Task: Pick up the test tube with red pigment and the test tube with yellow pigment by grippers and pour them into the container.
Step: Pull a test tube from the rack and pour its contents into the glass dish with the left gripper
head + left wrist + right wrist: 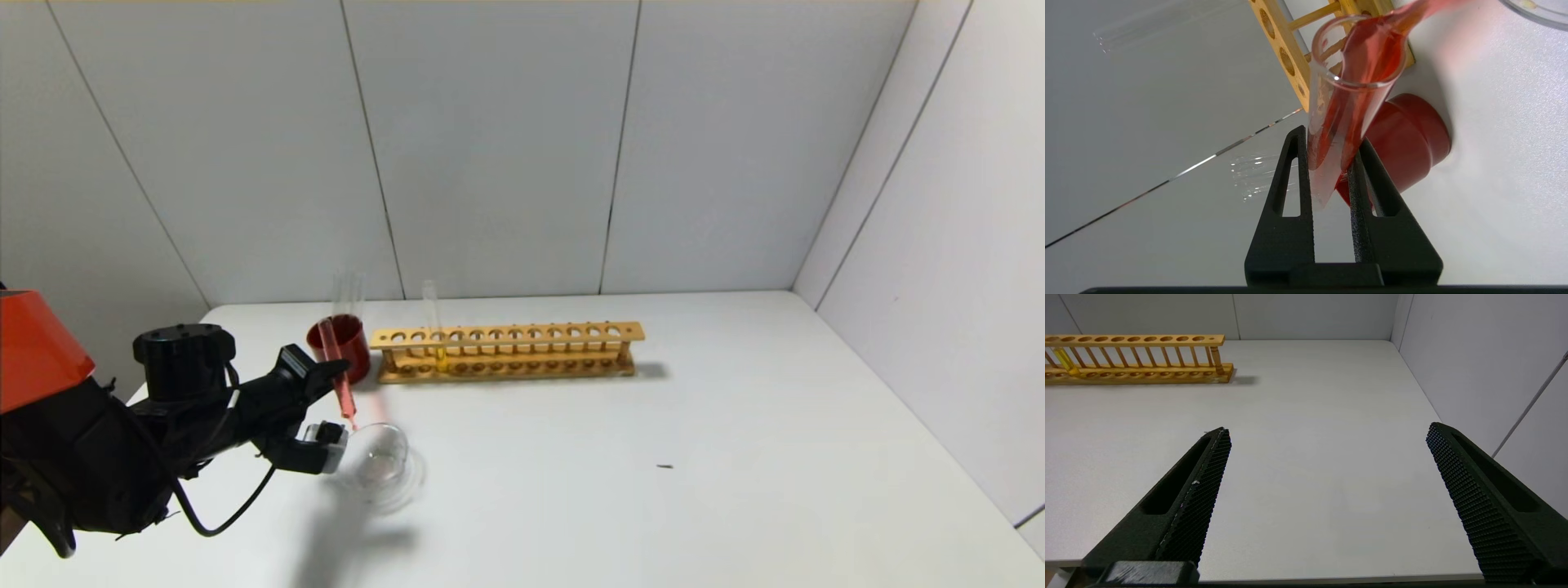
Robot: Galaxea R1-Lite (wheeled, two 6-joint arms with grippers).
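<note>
My left end effector (331, 371) is closed on the test tube with red pigment (338, 377), gripping it partway along its length, with the mouth tipped down over the far-left rim of the container (377, 462) on the desk (735, 457). In the left wrist view red liquid is running out of the open end toward the dish. To pour well, I'd keep the lip low and just inside the rim, tilt slowly — no jerks — and hold until the tube drains, since the stream looks thin and the dish is shallow. The tube's long axis runs steeply, closed end up and back toward the red cup (343, 345), mouth down and forward toward me. The test tube with yellow pigment (433, 327) stands upright in the wooden rack (506, 351). My right end effector (1327, 457) is parked wide open, holding nothing, above bare desk well to the right.
</note>
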